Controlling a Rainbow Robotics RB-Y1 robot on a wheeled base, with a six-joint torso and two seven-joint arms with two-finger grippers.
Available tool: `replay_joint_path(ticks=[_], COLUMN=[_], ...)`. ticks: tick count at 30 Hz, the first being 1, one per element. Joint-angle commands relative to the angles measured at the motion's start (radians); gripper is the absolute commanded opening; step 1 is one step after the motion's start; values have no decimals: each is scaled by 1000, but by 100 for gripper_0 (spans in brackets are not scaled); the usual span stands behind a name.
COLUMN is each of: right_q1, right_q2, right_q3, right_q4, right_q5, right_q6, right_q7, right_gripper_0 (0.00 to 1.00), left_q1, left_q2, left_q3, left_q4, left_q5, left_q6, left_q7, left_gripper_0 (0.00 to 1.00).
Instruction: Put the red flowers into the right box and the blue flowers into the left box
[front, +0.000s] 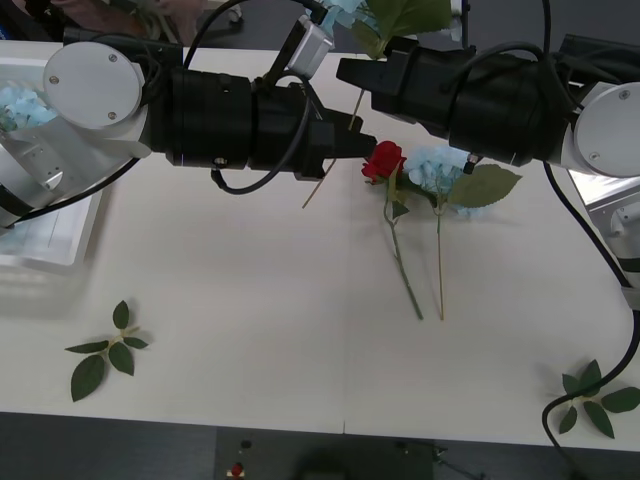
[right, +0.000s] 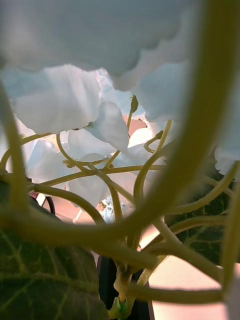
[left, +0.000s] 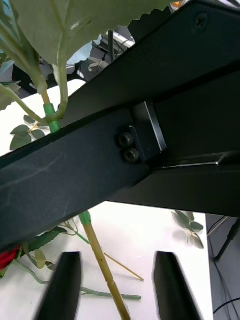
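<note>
My right gripper (front: 352, 72) reaches in from the right and is shut on the stem of a blue flower (front: 352, 12). The flower is held off the table, its pale petals (right: 75, 105) close in the right wrist view. My left gripper (front: 362, 146) sits just below it. In the left wrist view it (left: 117, 287) is open, with that flower's tan stem (left: 102, 262) running between the black fingers (left: 64, 285). One of the red flowers (front: 384, 160) and another blue flower (front: 436, 166) lie on the table beside the grippers. The left box (front: 45, 245) holds blue flowers (front: 22, 105).
Loose green leaf sprigs lie at the front left (front: 105, 355) and front right (front: 595, 395). The right box (front: 612, 192) shows as a white edge under the right arm. Both arms cross over the back middle of the white table (front: 250, 300).
</note>
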Motion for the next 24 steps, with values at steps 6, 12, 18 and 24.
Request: replay_joint_path(ticks=[6, 12, 18, 24], right_q1=[-38, -38, -41, -52], right_q2=[5, 7, 0, -12], right_q3=[-12, -12, -10, -10], right_q4=[-18, -18, -18, -18], right_q5=[6, 1, 17, 40], right_q6=[-1, -1, -1, 22], right_q7=[39, 39, 48, 71], right_gripper_0=[0, 0, 62, 82], left_q1=[-18, -18, -18, -18], left_q2=[13, 35, 159, 343], left_q3=[20, 20, 22, 22], left_q4=[-10, -10, -4, 68], left_q5=[-9, -6, 45, 54], left_q6=[3, 3, 34, 142], left_q7=[11, 12, 14, 12], left_gripper_0=[0, 0, 0, 0])
